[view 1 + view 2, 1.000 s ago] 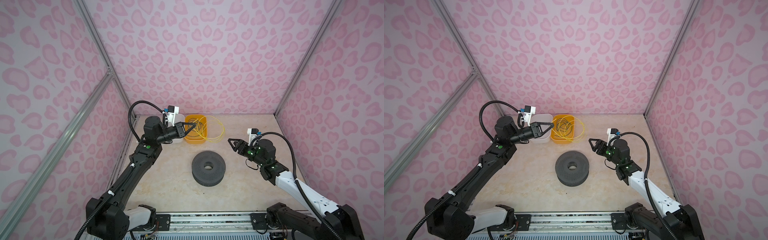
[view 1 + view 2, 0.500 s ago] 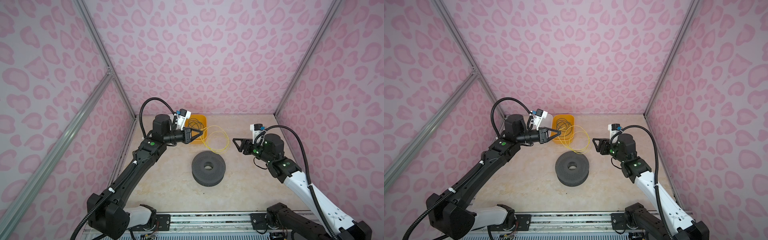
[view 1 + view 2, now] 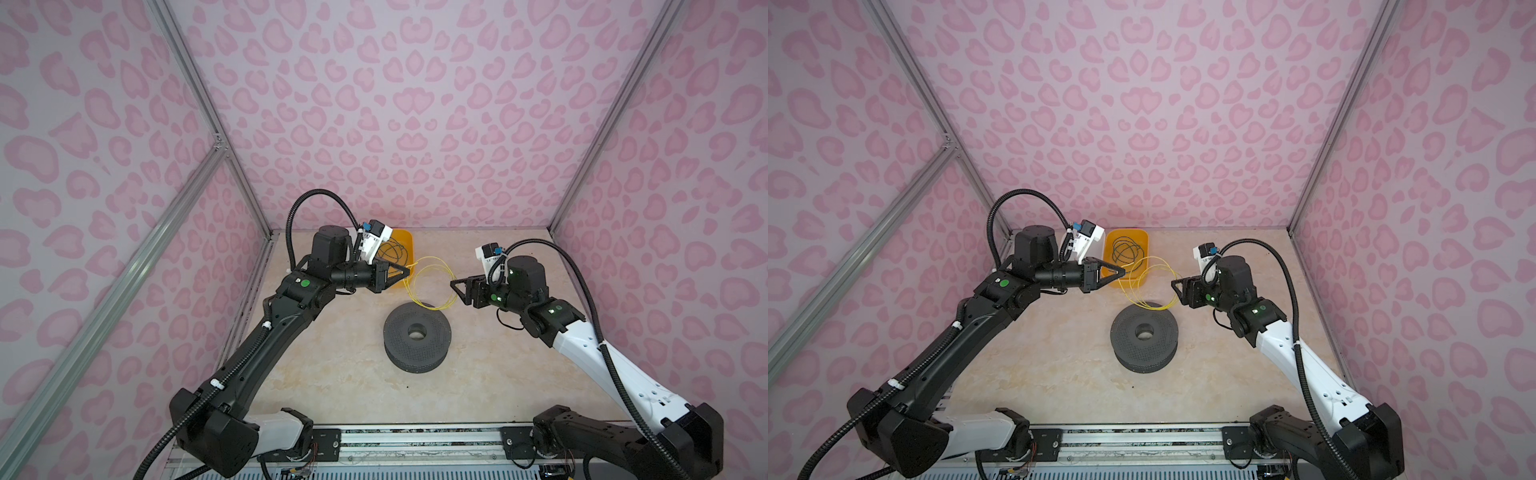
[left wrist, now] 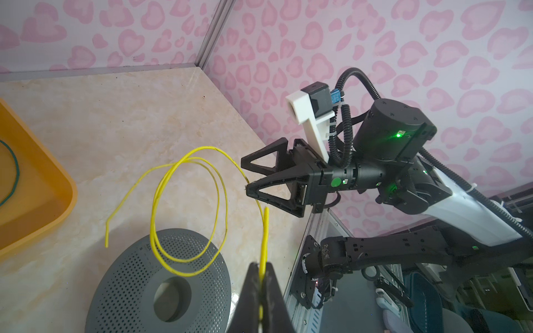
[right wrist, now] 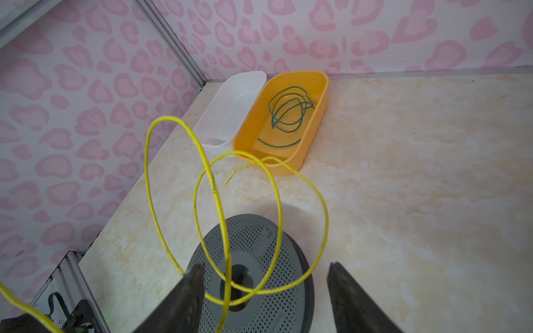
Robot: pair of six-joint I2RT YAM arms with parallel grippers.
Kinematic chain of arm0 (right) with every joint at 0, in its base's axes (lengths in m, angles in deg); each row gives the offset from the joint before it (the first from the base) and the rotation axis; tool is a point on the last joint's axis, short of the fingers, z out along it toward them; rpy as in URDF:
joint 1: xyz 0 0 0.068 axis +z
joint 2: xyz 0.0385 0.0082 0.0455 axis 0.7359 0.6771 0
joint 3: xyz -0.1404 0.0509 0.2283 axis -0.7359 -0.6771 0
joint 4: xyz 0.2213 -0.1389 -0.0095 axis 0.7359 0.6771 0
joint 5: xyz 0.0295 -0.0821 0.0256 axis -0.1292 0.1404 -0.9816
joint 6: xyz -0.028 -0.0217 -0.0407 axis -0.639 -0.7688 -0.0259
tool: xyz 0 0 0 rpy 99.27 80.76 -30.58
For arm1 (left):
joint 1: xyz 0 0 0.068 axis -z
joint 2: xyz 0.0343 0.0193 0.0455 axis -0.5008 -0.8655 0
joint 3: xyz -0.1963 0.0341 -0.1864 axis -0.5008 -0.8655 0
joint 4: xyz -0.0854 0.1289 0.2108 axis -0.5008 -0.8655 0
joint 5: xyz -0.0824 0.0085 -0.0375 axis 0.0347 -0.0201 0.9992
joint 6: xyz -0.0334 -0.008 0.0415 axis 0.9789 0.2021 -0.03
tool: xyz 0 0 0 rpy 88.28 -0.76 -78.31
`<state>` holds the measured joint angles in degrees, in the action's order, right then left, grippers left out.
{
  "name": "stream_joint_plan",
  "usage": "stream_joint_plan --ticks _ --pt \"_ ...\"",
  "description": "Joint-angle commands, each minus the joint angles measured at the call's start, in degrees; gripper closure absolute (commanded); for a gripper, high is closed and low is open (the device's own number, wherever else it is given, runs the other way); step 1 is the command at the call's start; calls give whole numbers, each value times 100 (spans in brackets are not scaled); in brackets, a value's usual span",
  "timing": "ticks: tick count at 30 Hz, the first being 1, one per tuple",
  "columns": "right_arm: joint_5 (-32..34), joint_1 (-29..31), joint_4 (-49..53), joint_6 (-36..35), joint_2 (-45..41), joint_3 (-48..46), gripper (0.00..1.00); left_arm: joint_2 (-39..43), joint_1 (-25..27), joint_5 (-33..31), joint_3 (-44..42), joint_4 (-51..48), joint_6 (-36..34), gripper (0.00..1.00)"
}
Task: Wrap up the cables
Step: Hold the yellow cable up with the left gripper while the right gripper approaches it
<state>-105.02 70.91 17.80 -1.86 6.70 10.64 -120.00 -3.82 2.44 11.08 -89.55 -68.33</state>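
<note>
Left gripper (image 4: 262, 276) pinched the yellow cable (image 4: 264, 230), loops dangling at the spool's (image 3: 432, 340) twelve o'clock; green cable (image 5: 277, 146) lay in the tub (image 5: 320, 115) at eleven. Right gripper (image 4: 245, 176) gaped wide, empty; the springy loops might dodge its closing.

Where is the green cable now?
In both top views the green cable lies coiled inside the orange tray at the back of the table, left of centre, beside the white tray.
</note>
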Motion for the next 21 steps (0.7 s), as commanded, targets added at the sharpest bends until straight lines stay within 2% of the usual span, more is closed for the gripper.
stream_joint_plan --ticks 1,13,19,20,21 --pt "-222 3 -331 16 105 42 36 -54 38 -31 99 -191 -223 96" --pt "-337 168 -530 61 743 326 53 -142 162 34 336 -447 -487 96" --pt "176 187 -535 207 662 342 95 -208 162 -39 388 -598 -643 96" --pt "290 190 -579 254 624 305 100 -206 162 -92 384 -608 -656 95" --pt "445 207 -628 332 561 262 100 -210 162 -164 376 -626 -660 93"
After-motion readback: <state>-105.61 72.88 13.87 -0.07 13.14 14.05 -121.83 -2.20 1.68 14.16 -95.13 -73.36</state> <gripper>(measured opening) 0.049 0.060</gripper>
